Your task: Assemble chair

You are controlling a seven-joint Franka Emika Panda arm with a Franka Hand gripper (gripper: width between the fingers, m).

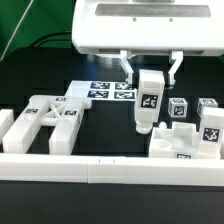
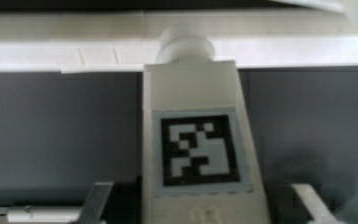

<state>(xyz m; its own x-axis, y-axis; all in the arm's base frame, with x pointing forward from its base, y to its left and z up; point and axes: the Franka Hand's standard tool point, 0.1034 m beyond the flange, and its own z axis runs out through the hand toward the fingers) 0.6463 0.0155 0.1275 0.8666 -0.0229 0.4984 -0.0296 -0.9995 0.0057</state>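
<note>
Item: white leg piece (image 1: 149,102) of the chair, upright, peg end down, clamped in gripper (image 1: 150,78) over table (image 1: 100,135). Around: tagged blocks (image 1: 181,109) near, exterior view's right; cut-out frames (image 1: 50,120) left; marker board (image 1: 105,90) behind; border rail (image 1: 110,166) in front

Frontal exterior, close wrist, shared leg (image 1: 148,100)
</note>
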